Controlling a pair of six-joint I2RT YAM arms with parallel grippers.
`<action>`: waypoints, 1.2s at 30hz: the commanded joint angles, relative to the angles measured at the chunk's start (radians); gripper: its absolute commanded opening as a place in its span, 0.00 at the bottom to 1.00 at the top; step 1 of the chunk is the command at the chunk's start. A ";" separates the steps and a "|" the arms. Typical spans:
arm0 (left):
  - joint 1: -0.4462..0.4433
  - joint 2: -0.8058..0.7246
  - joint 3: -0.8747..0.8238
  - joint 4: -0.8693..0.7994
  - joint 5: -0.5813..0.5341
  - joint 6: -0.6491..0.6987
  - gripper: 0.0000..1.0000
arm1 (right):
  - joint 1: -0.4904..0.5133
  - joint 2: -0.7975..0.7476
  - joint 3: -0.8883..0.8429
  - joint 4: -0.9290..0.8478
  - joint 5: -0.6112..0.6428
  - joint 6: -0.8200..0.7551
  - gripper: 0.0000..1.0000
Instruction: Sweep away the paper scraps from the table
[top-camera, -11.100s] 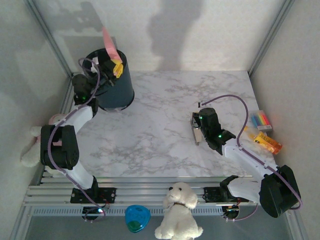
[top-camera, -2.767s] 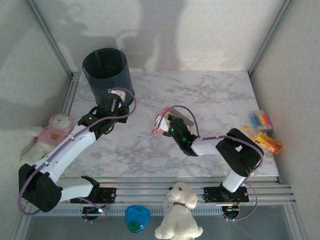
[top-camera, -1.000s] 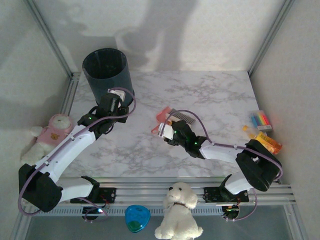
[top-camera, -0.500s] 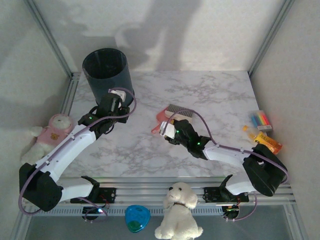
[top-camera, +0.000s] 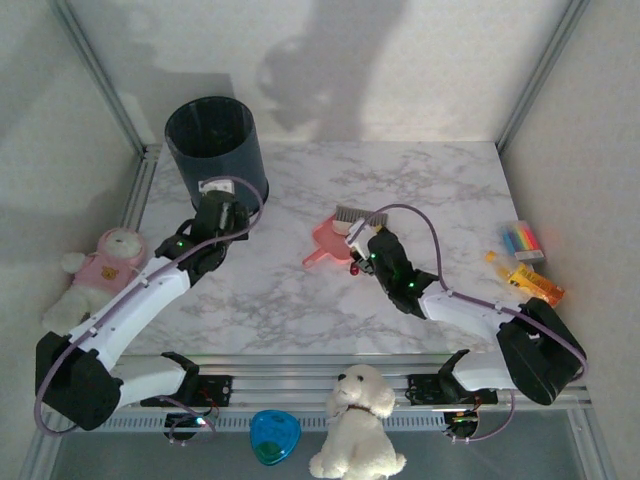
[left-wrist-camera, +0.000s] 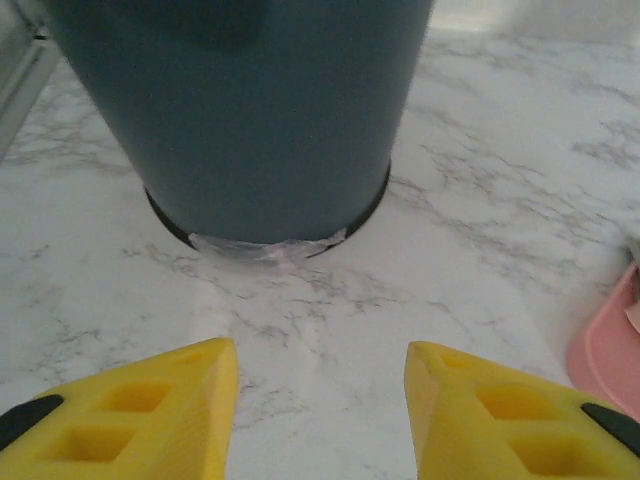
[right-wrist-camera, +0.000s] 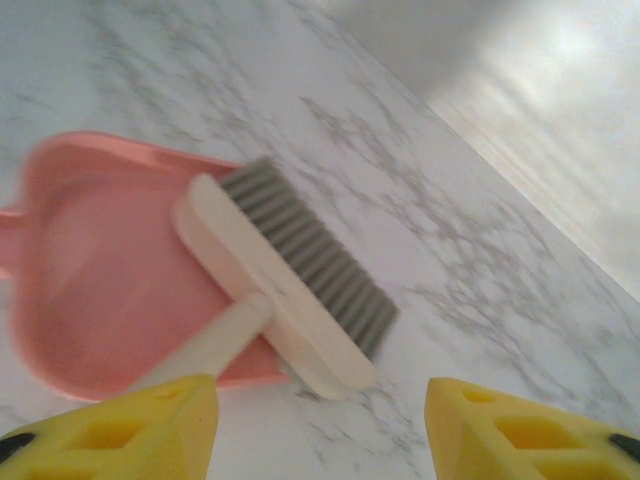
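A: "The table is white marble with grey veins; the dustpan is pink."
B: "The brush is cream with grey bristles, the bin dark teal, the fingers yellow."

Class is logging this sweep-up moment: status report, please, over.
Left claw open, empty, dark bin close ahead. Right claw open over the brush, which lies across the pink dustpan on the table.

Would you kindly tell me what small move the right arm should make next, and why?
Probably ease the right gripper up and back, clear of the brush. The brush lies across the pink dustpan, and the yellow fingers stand apart, not clamped on its handle.
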 joint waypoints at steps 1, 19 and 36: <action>0.009 -0.038 -0.081 0.165 -0.118 0.005 0.48 | -0.044 -0.046 -0.016 -0.014 0.082 0.114 0.58; 0.021 0.019 -0.368 0.691 -0.227 0.228 0.78 | -0.268 -0.108 -0.120 0.009 0.179 0.278 0.65; 0.156 0.044 -0.539 0.950 -0.185 0.237 0.99 | -0.434 -0.126 -0.217 0.080 0.155 0.401 0.99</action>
